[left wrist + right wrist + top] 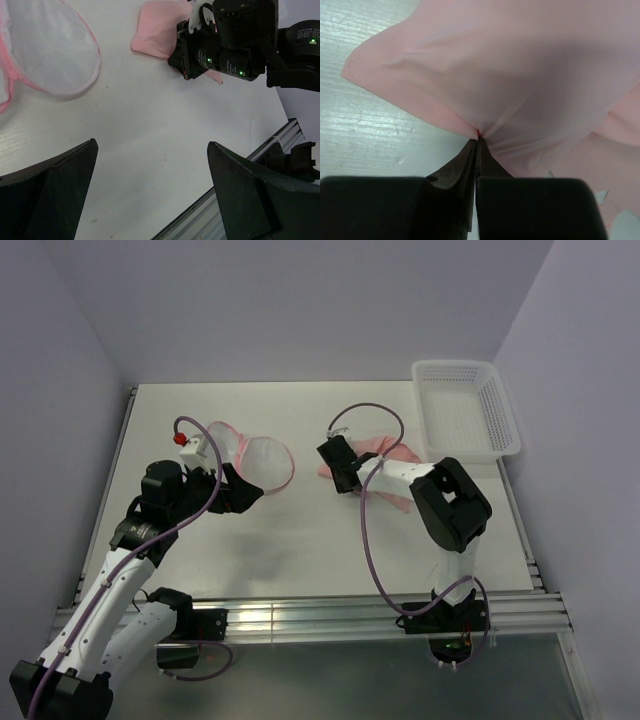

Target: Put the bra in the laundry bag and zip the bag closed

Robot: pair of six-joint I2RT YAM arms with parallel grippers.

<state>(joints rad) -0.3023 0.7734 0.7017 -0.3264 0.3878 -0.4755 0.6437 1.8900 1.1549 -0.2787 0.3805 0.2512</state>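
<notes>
Currently the right gripper is pinched together on a fold of the bra, which lies crumpled on the desk, right of centre, near the white lattice basket. The left gripper hangs with jaws apart, holding nothing, just beside the laundry bag. Bag and bra lie well apart. A purple cable loops along the right arm.

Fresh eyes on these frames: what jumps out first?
The right gripper pinched shut on an edge of the pink bra, centre-right on the table. Left of it, the translucent mesh laundry bag lies by the open, empty left gripper. A white lattice basket sits at the far right corner.
</notes>
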